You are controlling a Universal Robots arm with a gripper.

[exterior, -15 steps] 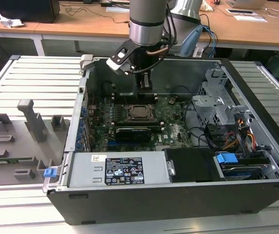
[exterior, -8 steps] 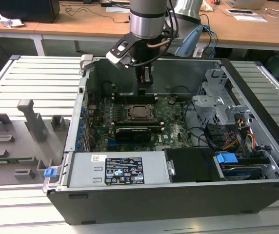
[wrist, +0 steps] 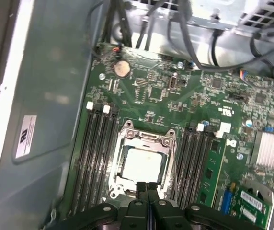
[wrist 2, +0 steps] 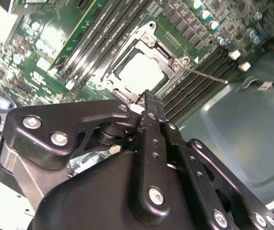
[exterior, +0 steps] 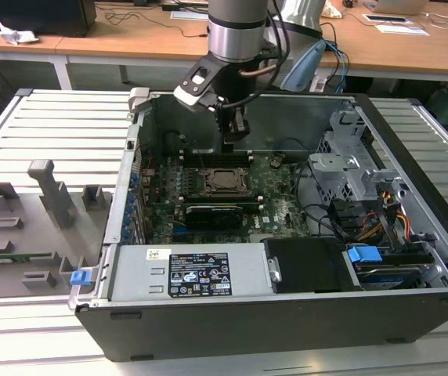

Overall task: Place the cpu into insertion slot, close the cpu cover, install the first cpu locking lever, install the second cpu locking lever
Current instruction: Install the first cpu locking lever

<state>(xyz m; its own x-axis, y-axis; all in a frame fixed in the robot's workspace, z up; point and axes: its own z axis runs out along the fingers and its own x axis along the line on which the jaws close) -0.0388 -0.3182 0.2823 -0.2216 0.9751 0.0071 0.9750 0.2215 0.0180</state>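
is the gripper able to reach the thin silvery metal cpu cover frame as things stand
Probably yes: the black gripper hangs above the thin silvery metal cpu cover, fingers shut, with nothing between them; the long black memory slots beside it lie low.

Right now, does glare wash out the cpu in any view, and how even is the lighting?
In both wrist views the cpu top glares almost white, its surface detail lost. In the second wrist view the gripper, dark and unlit, covers much of the frame. In the exterior view the cpu reads grey without glare, and the inside of the case sits in shade next to the bright table.
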